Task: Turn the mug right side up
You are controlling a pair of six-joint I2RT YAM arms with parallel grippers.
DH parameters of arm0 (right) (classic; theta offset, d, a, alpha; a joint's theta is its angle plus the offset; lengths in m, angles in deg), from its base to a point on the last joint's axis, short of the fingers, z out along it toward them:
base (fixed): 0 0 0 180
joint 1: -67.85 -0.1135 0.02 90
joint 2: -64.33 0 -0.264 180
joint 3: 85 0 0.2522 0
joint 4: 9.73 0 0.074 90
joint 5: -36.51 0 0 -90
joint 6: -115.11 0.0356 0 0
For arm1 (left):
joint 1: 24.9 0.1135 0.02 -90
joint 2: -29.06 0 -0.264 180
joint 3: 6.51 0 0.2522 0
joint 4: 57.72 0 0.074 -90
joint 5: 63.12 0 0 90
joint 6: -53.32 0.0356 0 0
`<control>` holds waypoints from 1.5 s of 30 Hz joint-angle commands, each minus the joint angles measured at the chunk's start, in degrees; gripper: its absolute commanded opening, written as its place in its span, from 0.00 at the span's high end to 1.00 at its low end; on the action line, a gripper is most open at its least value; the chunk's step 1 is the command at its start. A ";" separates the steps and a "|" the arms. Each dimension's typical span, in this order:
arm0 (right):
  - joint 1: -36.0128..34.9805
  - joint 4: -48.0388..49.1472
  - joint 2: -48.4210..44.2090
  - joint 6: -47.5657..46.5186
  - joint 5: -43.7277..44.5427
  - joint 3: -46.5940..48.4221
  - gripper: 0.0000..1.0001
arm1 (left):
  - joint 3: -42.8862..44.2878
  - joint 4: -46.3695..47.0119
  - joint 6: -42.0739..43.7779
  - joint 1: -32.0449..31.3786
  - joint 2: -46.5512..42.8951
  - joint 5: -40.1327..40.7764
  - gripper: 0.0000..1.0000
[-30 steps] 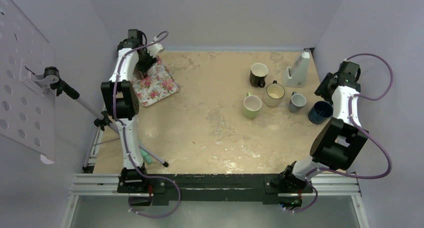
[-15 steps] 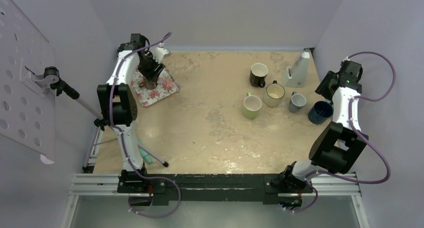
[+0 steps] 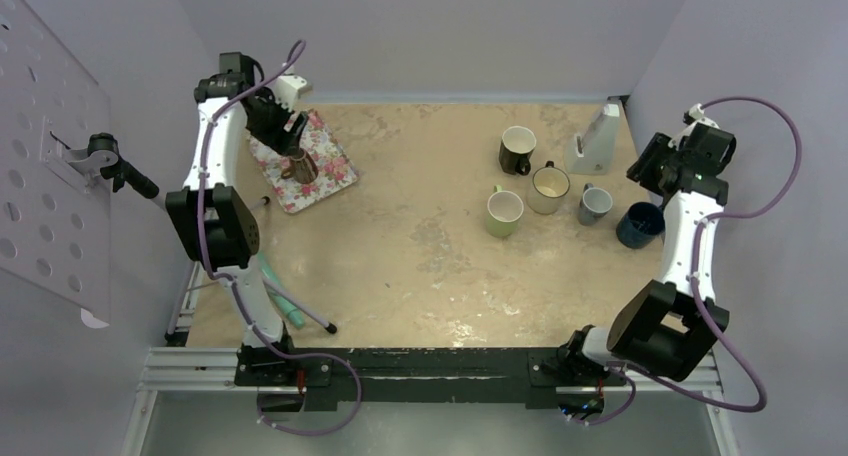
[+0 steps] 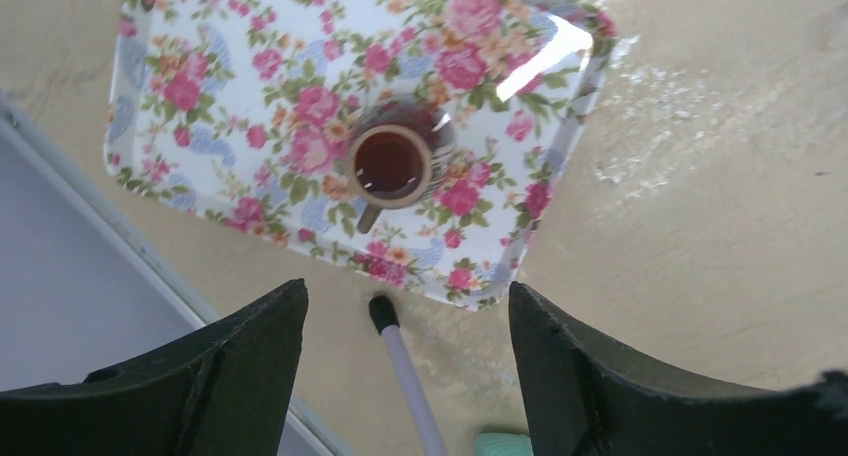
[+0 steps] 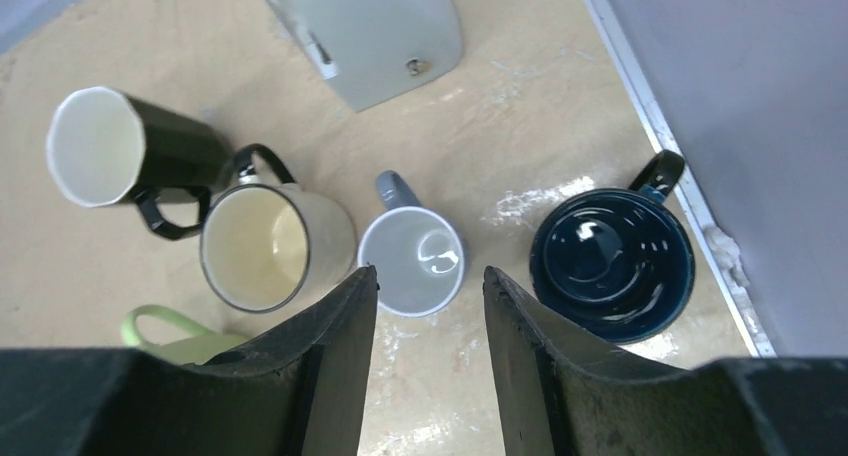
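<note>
A small brown mug [image 3: 303, 166] [image 4: 392, 163] stands upside down on the floral tray [image 3: 335, 172] [image 4: 200, 56], mouth down, with its handle towards the tray's near edge. My left gripper [image 3: 272, 121] [image 4: 407, 291] hangs above and behind the mug. It is open and apart from the mug, with nothing between its fingers. At the right side, my right gripper [image 3: 655, 166] [image 5: 430, 274] is open and empty, held over the group of mugs there.
Several upright mugs stand at the right: black [image 3: 517, 148] [image 5: 110, 146], cream [image 3: 549, 188] [image 5: 260, 246], green [image 3: 504, 213], grey [image 3: 595, 204] [image 5: 412, 261] and dark blue [image 3: 640, 224] [image 5: 612, 263]. A grey stand [image 3: 595, 141] is behind them. A tripod leg [image 4: 415, 376] ends beside the tray.
My left gripper has opened, let go of the brown mug and lifted back from it. The mug stays standing on the tray. The right arm has risen a little.
</note>
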 commanded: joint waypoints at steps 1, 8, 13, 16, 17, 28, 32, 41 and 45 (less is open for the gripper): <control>-1.50 3.49 -3.08 -1.69 -7.06 -0.55 0.52 | 2.54 0.47 1.98 3.61 5.45 4.63 0.26; -7.67 2.97 -4.87 -4.60 -6.05 -0.28 0.51 | 3.87 3.07 9.16 4.83 11.86 11.37 0.36; -10.66 1.90 -4.14 -6.07 -5.48 0.92 0.50 | 1.36 5.41 11.87 2.91 13.22 12.69 0.34; -10.92 1.56 -4.08 -6.42 -6.01 1.56 0.50 | -1.98 8.32 11.38 1.70 11.89 11.42 0.35; -11.01 1.62 -4.21 -6.56 -6.14 1.69 0.50 | -2.84 8.87 10.91 1.64 11.41 10.00 0.37; -11.14 2.37 -4.66 -6.60 -7.01 1.64 0.50 | -14.64 11.63 9.35 0.41 4.60 -0.55 0.47; -11.12 2.35 -4.37 -6.65 -7.14 1.90 0.50 | -16.58 15.99 5.92 0.31 3.70 1.11 0.54; -11.17 2.13 -4.33 -6.74 -7.04 2.13 0.50 | -15.25 16.18 3.30 -0.14 7.38 6.85 0.63; -11.11 2.16 -4.41 -6.67 -6.97 2.39 0.50 | -15.26 16.26 3.85 -0.14 7.87 6.82 0.64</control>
